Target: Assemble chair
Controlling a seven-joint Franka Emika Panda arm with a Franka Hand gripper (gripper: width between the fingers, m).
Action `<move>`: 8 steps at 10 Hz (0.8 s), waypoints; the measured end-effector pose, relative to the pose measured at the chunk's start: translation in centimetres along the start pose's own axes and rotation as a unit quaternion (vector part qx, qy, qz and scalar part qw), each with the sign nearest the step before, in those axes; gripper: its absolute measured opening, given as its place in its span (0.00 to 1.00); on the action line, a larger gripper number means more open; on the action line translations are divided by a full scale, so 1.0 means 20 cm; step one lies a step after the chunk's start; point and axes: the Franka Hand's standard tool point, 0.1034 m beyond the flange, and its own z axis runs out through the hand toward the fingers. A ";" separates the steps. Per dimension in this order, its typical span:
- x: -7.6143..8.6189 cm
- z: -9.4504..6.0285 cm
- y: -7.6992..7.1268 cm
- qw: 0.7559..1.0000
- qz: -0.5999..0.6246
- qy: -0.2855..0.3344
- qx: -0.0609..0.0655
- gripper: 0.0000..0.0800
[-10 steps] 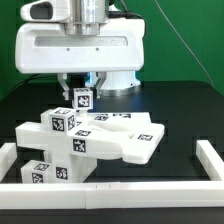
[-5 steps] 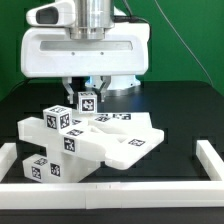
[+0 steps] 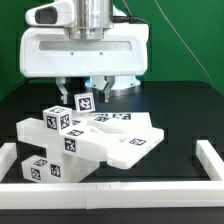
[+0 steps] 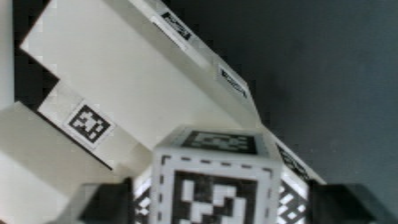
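Arm's white housing fills the upper part of the exterior view. The end effector (image 3: 84, 92) hangs just below it, over the back of the chair (image 3: 95, 140).

Chair: a chunky cluster of white parts with black-and-white tags, sitting on the black bench (image 3: 180, 110) toward the exterior view's left of centre. A flat slab (image 3: 125, 138) lies tilted on top, tags along its edges. Blocky bars stack beneath it toward the exterior view's left. A small cube (image 3: 84, 102) with a tag on its face stands at the back of the cluster, directly under the end effector.

Fingers (image 3: 66, 92) stand either side of the cube, dark tips spread apart. A gap seems to show between tips and cube, though at this size it is hard to be sure. Reads as released, not gripping.

Wrist view: cube's tagged face (image 4: 215, 190) fills the near foreground, blurred. Dark finger pads (image 4: 356, 200) sit out at either flank of it, apart from its sides. Beyond the cube, the slab's long edge (image 4: 178, 60) runs off diagonally with tags along it, and a thick bar (image 4: 80, 125) with one clear tag lies beside it.

White rails (image 3: 215, 165) border the bench at the front and both sides. Green backdrop behind the arm.
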 end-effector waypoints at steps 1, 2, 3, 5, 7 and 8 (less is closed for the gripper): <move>0.00 0.00 0.00 1.000 0.000 0.000 0.000 0.76; 0.00 0.00 0.00 1.000 0.000 0.000 0.000 0.76; 0.00 0.00 0.00 1.000 0.000 0.000 0.000 0.80; -0.01 0.00 0.00 1.000 0.006 -0.005 0.007 0.81; -0.04 -0.01 0.02 0.997 0.052 -0.016 0.049 0.81; -0.05 -0.01 0.02 0.996 0.063 -0.017 0.056 0.81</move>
